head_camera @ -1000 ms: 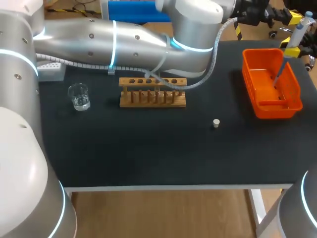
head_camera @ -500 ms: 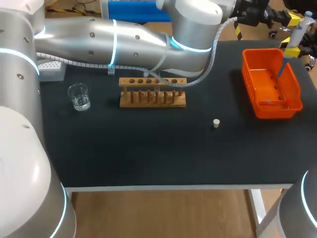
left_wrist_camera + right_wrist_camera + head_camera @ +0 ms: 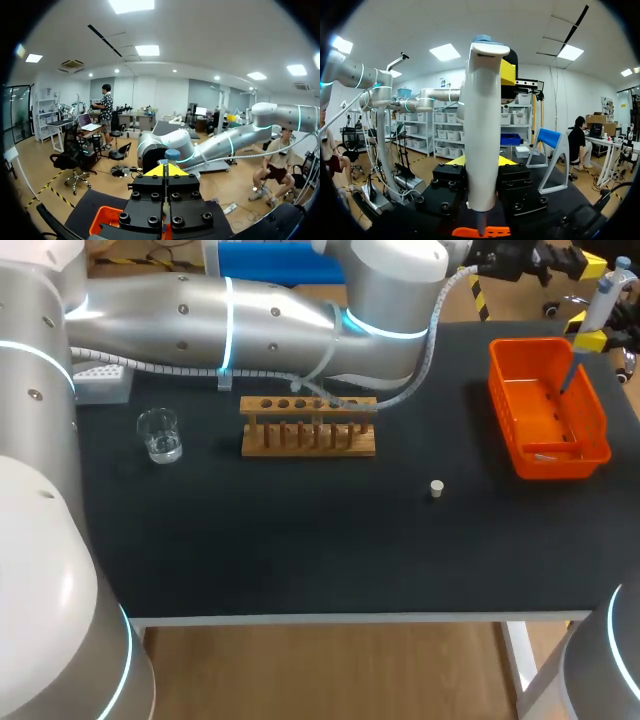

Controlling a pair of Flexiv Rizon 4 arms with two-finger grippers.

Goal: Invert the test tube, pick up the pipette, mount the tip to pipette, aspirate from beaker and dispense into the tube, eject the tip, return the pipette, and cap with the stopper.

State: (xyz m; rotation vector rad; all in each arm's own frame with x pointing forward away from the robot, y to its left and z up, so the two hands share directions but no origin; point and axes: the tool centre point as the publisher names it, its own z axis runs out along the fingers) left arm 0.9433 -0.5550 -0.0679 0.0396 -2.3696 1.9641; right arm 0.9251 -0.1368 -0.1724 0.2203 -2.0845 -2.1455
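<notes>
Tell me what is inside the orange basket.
One small pale piece, likely the ejected tip, lies in the orange basket near its front wall. The pipette hangs with its lower end over the inside. That wall hides the floor strip behind it.

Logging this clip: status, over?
Right pincer shut on pipette, its end above orange bin. Left pincer shut, just left of pipette's top. Nothing in the way.
</notes>
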